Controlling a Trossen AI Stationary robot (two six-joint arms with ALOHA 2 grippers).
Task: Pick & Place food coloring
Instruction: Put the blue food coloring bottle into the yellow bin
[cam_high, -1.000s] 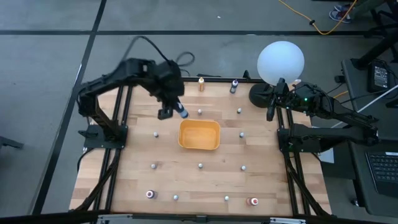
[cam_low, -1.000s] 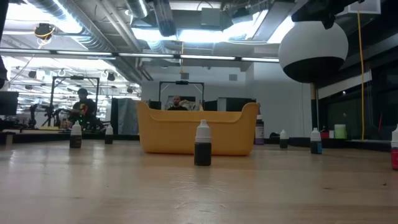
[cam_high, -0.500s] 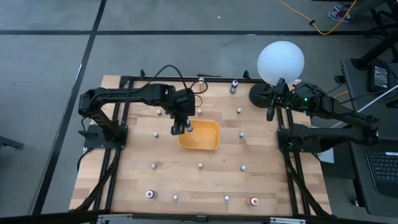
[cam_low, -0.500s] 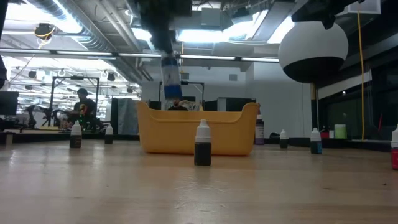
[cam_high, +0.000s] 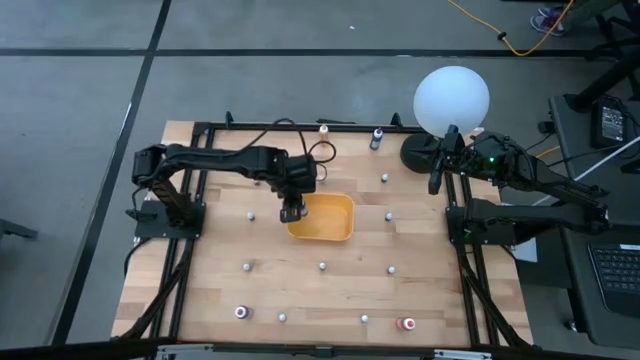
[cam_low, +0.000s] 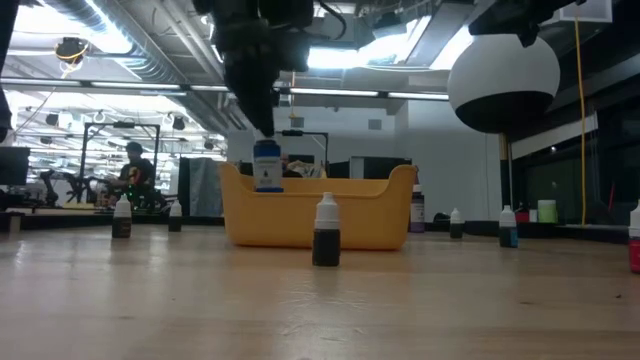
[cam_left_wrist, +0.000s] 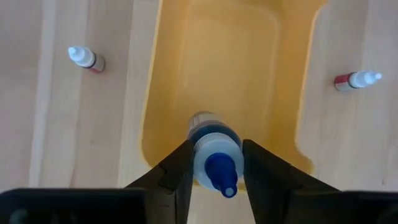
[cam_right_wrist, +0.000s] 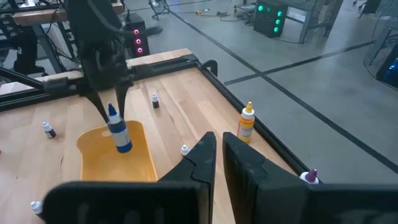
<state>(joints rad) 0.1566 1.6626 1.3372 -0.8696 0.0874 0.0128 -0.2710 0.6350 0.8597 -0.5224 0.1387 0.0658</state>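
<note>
Above the tray (cam_high: 330, 228), left gripper (cam_left_wrist: 214, 167) jaws hold 1 blue bottle (cam_low: 267, 166), label unreadable.

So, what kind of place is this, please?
Probably a robotics lab or workshop. The wooden table sits in a black metal frame on a concrete floor, the ceiling ducts are exposed, and a person at a workbench shows in the background.

Grey concrete floor (cam_high: 90, 110) around the wooden table (cam_high: 320, 290), dark floor line at 10 o'clock, yellow cable (cam_high: 510, 35) at 1 o'clock. Low view: open workshop, ceiling ducts (cam_low: 130, 40), bright ceiling lights (cam_low: 340, 55), seated person (cam_low: 132, 170) at far-left benches.
</note>
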